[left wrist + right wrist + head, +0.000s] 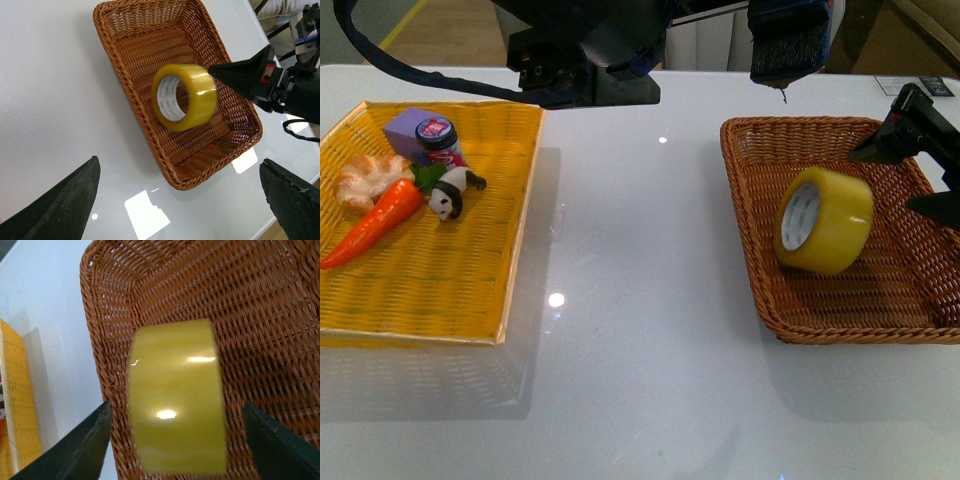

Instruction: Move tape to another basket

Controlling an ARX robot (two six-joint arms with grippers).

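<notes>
The tape point(825, 220), a yellowish roll with a white printed core, stands on its edge inside the dark brown wicker basket point(750, 150) on the right of the table. My right gripper point(888, 180) is open just to the right of the roll, one finger on each side and neither touching it. In the right wrist view the tape point(175, 395) lies between the spread fingers point(85, 450) and looks slightly blurred. My left gripper point(178, 165) hangs open high over the basket's point(125, 100) near end, holding nothing. From there the tape point(185, 95) and the right gripper's fingers point(240, 75) both show.
A shallow yellow woven tray point(430, 290) on the left holds a toy carrot point(375, 225), bread point(365, 175), a panda figure point(448, 195), a purple block point(408, 130) and a small jar point(438, 138). White tabletop point(640, 300) lies between tray and basket. Dark arm parts point(585, 55) overhang the far edge.
</notes>
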